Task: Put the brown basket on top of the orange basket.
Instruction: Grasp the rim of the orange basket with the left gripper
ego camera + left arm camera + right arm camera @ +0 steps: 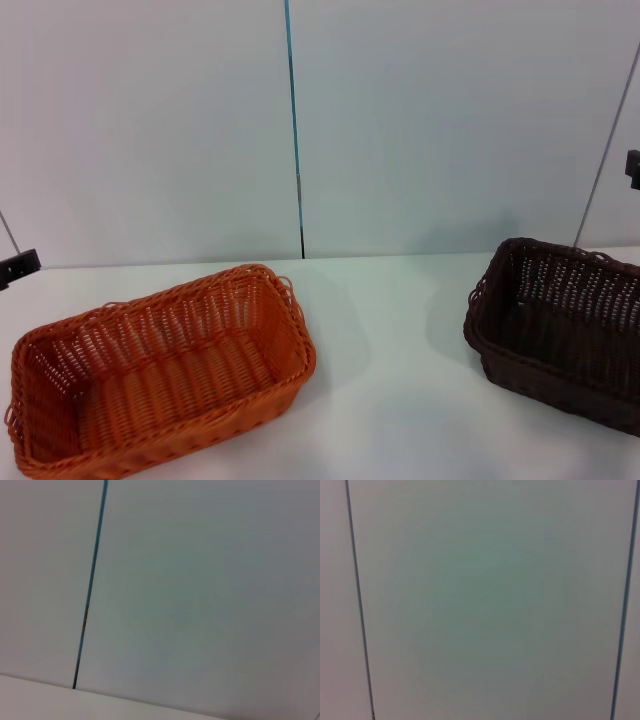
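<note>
The orange basket (pixel 160 365) rests on the white table at the front left, upright and empty. Over at the right edge of the head view, the brown basket (pixel 560 325) also stands upright and empty, partly cut off by the frame. The two baskets are well apart. Only a dark tip of my left gripper (pixel 18 267) shows at the far left edge, above and behind the orange basket. A dark bit of my right gripper (pixel 633 168) shows at the far right edge, high above the brown basket. Neither touches a basket. The right wrist view shows only wall.
The white table (pixel 390 400) runs between the baskets. Behind it stands a pale panelled wall (pixel 430 120) with a dark vertical seam (pixel 297 150). The left wrist view shows that seam (pixel 90 595) and a strip of table edge.
</note>
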